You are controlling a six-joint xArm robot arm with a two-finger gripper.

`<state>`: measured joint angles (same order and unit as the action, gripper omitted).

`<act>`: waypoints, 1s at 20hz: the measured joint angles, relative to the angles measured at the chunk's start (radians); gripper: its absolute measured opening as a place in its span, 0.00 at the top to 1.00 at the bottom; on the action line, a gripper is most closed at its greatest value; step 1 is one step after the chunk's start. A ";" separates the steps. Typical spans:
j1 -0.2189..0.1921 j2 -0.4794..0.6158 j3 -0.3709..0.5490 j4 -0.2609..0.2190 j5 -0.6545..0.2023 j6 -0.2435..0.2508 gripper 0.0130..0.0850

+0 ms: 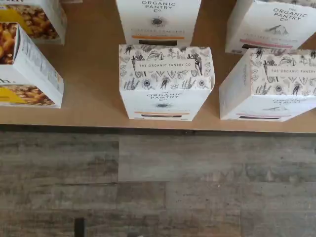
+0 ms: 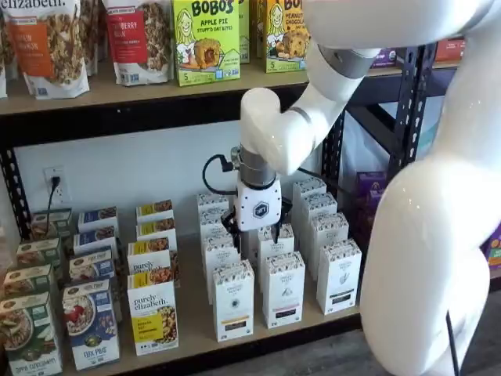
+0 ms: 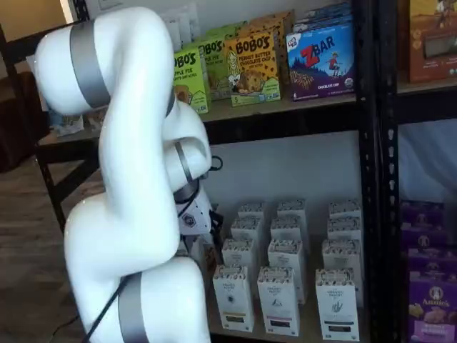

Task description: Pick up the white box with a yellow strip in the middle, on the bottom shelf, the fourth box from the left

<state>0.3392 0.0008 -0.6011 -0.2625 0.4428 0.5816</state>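
The white box (image 2: 233, 301) with the thin yellow strip stands upright in the front row of the bottom shelf (image 2: 196, 329), just right of a "purely elizabeth" box (image 2: 153, 315). The wrist view looks straight down on the white box (image 1: 165, 81), showing its patterned top and the yellow strip near the shelf's (image 1: 94, 74) front edge. It also appears in a shelf view (image 3: 233, 296), beside the arm. My gripper (image 2: 255, 233) reaches down between the like white boxes behind it, its fingertips lower than their tops. It is open and holds nothing.
A like white carton (image 1: 158, 19) stands right behind the box, and a pink-striped one (image 1: 266, 84) close on one side. A "purely elizabeth" box (image 1: 29, 69) stands on the other side with a wider gap. Wood floor (image 1: 158, 187) lies below the shelf edge. The upper board (image 2: 156, 94) is overhead.
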 joint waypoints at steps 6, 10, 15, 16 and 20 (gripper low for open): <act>-0.023 0.067 -0.032 -0.041 -0.024 0.018 0.00; -0.037 0.114 -0.049 -0.052 -0.058 0.018 0.00; -0.052 0.179 -0.078 -0.081 -0.098 0.034 0.00; -0.055 0.195 -0.087 -0.097 -0.104 0.047 0.00; -0.065 0.245 -0.121 -0.144 -0.128 0.083 0.00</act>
<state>0.2745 0.2459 -0.7225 -0.4062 0.3153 0.6649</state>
